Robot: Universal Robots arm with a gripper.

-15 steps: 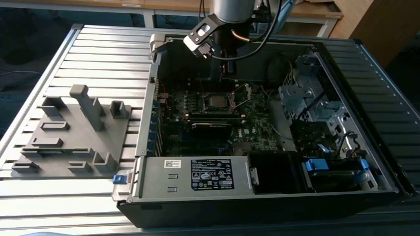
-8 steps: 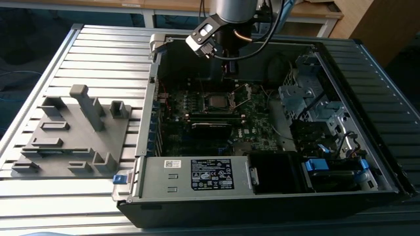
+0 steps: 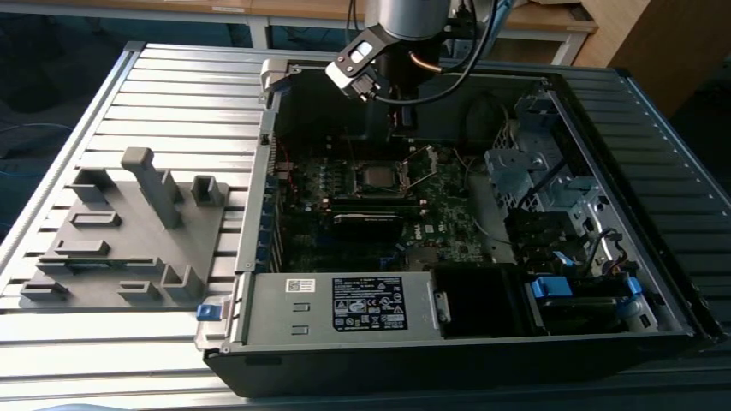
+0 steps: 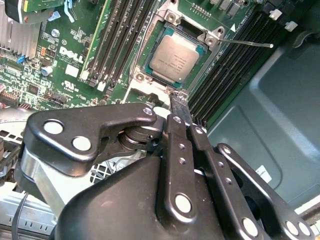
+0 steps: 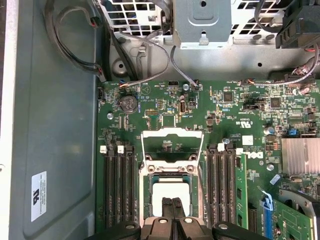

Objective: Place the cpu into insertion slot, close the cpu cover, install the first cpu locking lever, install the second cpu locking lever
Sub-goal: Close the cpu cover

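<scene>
Silver-grey cpu [image 4: 175,57] lies flat inside the insertion slot [image 4: 141,76], just ahead of the jaws, which are pressed narrow together and seem to hold nothing; the cpu cover [image 5: 172,132] stands open beyond them.

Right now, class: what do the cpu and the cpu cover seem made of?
The cpu: dull grey metal top with a matt finish, softly reflecting light. The cpu cover: thin, bright silvery sheet metal, probably steel, judging by its pale shine.
</scene>
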